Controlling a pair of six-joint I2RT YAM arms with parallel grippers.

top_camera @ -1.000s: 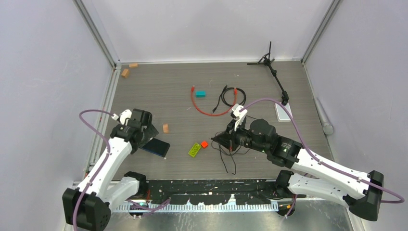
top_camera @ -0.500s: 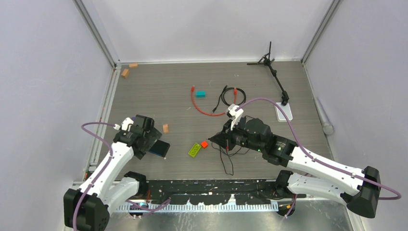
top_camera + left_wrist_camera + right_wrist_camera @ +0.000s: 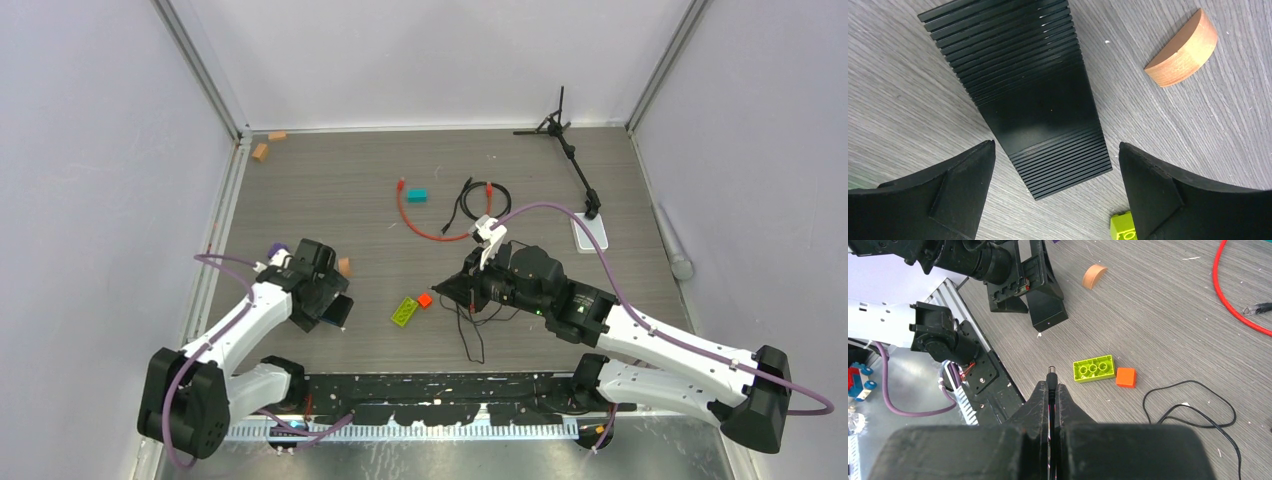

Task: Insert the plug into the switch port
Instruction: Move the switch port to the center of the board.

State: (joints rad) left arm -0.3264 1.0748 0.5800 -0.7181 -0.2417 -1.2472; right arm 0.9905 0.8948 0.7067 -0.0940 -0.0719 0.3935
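Note:
The switch (image 3: 337,309) is a black ribbed box lying flat; it fills the left wrist view (image 3: 1033,95). My left gripper (image 3: 322,297) is open, its two fingers straddling the box's near end (image 3: 1057,150) without touching it. My right gripper (image 3: 447,290) is shut on a black barrel connector (image 3: 1051,375) on a thin black wire, held above the table and pointing toward the switch (image 3: 1048,315). The thin red-orange cable (image 3: 412,222) lies at mid-table with its small plug tip (image 3: 401,184) free, far from both grippers.
A lime brick (image 3: 405,311) and a small orange block (image 3: 425,299) lie between the grippers. A wooden half-disc (image 3: 344,266) sits beside the switch. A loose black wire (image 3: 470,325), a black cable loop (image 3: 485,205), a teal block (image 3: 417,195) and a tripod (image 3: 565,145) lie farther off.
My left gripper has swung right and toward the near edge, ending over the switch. My right gripper shifted slightly left with the barrel connector, then held still.

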